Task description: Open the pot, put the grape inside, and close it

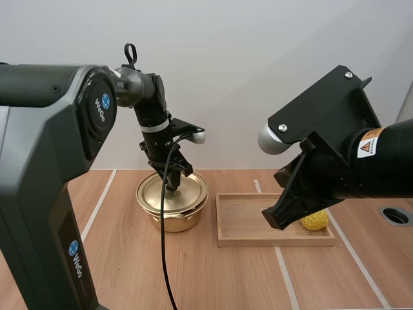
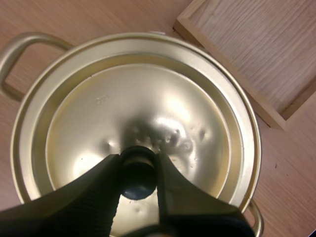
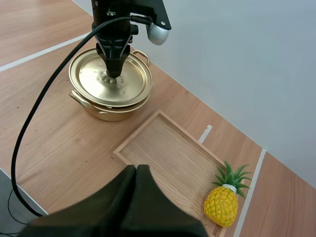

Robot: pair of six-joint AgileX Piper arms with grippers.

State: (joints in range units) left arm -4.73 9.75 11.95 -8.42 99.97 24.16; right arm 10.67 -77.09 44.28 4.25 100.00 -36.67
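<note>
The pot [image 1: 171, 210] is seen standing on the surface [image 1: 129, 258] with its lid [image 2: 148, 108] askew, not yet seated on the rim, so the opening step is judged completed and the closing step begun. The lid's dark knob [image 2: 138, 177] is pinched between the fingers of the left claw [image 2: 138, 158], which is set directly over the pot's middle. Just beside the pot a wooden tray [image 1: 271, 243] is laid. At the tray end farthest from the pot a small yellow pineapple [image 3: 223, 202] is found, and the grape, rather than this, is taken as the fruit for the pot. The right claw [image 3: 137, 170] is held above the tray, well apart from the pot, its fingers pressed together on nothing. Only seating the lid to close the pot is left to be done.
</note>
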